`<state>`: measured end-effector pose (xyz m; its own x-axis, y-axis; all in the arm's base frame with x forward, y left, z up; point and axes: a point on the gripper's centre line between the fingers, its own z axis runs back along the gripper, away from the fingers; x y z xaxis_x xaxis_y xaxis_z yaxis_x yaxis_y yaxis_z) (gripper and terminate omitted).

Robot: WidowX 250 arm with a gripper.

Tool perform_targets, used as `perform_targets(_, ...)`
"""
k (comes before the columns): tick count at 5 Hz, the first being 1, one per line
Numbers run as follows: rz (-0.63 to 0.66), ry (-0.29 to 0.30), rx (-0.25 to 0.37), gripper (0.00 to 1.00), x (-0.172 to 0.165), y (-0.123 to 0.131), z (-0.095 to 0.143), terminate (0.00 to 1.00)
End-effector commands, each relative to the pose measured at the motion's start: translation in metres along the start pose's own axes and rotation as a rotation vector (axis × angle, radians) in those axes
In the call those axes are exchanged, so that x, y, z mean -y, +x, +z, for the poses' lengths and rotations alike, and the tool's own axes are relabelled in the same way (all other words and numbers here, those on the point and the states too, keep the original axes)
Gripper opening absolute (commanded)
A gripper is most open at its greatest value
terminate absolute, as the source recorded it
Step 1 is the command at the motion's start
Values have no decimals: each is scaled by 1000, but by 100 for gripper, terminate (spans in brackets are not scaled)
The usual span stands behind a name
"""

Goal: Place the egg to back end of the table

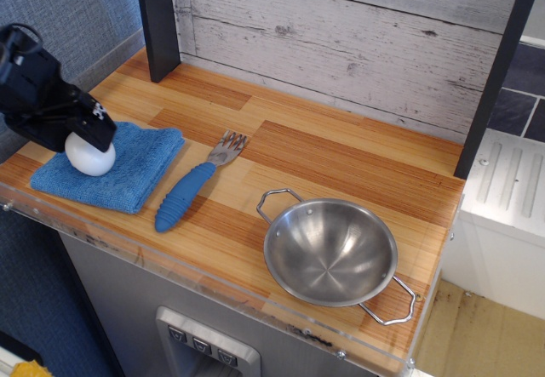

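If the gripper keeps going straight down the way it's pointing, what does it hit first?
Most likely the egg, which sits directly beneath the gripper on the blue cloth. Its top is already hidden by the gripper, so contact may already exist; depth is unclear.
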<state>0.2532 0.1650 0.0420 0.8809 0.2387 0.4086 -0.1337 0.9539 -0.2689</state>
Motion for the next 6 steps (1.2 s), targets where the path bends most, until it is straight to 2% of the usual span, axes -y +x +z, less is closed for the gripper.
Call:
perform_targets(1, -29, 30, 17, 0, 6, 5, -1, 0)
perform_targets(3, -53, 54, 5, 0, 7, -1, 3, 0)
perform_targets(4, -83, 84, 16, 0, 8, 8, 20, 0)
perform_targets(5, -145, 110, 64, 0, 17, 26, 45, 0)
perform_targets(6, -231, 122, 87, 0, 37, 40, 62, 0)
